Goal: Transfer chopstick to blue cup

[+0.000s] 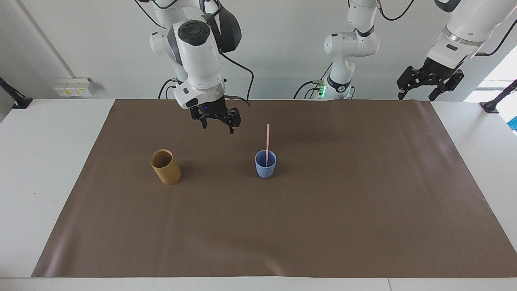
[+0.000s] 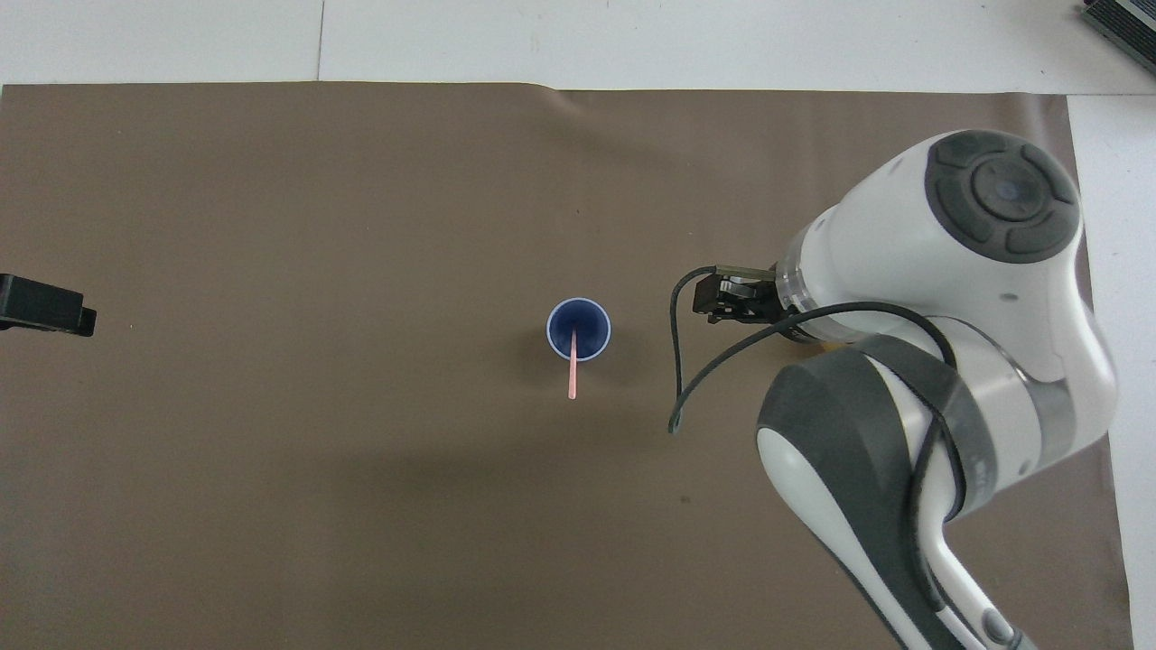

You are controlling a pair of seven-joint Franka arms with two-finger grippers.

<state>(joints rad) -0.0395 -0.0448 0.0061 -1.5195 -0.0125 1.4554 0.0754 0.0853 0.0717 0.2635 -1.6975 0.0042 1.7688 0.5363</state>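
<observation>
The pale-pink chopstick [image 1: 267,139] stands nearly upright in the small blue cup [image 1: 265,171] in the middle of the brown mat, its top leaning toward the robots. From overhead, the chopstick [image 2: 573,372] pokes out over the blue cup's [image 2: 589,318] rim. My right gripper [image 1: 218,127] hangs open and empty over the mat, clear of the chopstick, between the two cups. My left gripper [image 1: 416,97] waits open, raised at the left arm's end of the table.
A taller tan-brown cylindrical cup [image 1: 165,167] stands on the mat [image 1: 323,226] toward the right arm's end, level with the blue cup. In the overhead view the right arm [image 2: 939,298] covers it. The left gripper's tip [image 2: 41,307] shows at that view's edge.
</observation>
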